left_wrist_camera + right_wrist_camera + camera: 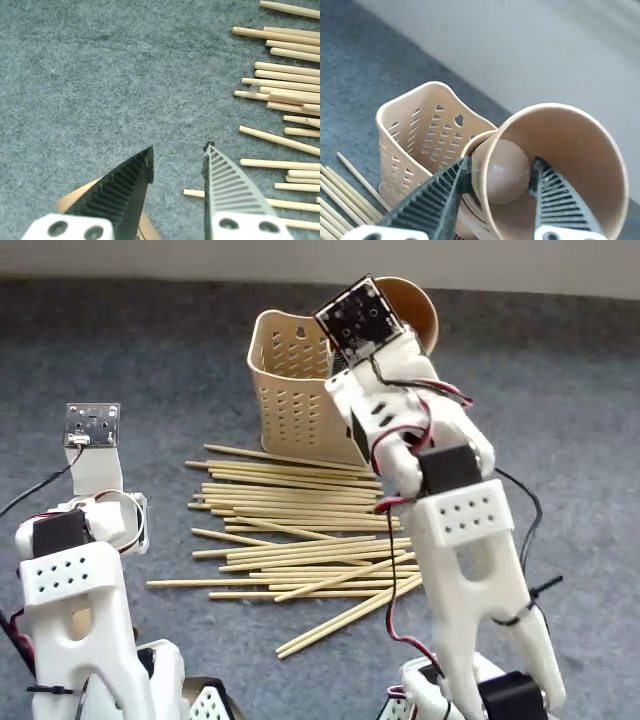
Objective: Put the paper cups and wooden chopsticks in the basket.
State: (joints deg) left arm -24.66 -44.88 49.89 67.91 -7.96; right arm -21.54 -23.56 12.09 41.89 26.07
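**R gripper part open at cup by basket, not gripping yet; L gripper open, empty**

High view: basket stands upright at upper centre on grey felt surface. Chopsticks lie in a loose pile at centre, just below the basket, mostly running across the frame. R arm rises from lower right, wrist at the basket's right end. Paper cup shows behind the wrist at top, right of centre, tilted, beside the basket's right rim. L arm is at lower left, left of the pile.

L wrist view: L gripper at lower centre, fingers spread wide, nothing between them, tips over bare felt. Chopstick ends run down the right side. Tan piece at lower left, under the black finger; cannot tell what it is.

R wrist view: R gripper at lower centre, fingers part open astride the paper cup's wall, not closed on it, cup mouth toward camera, lower right. Basket at centre left, partly behind the cup; cannot tell whether they touch.
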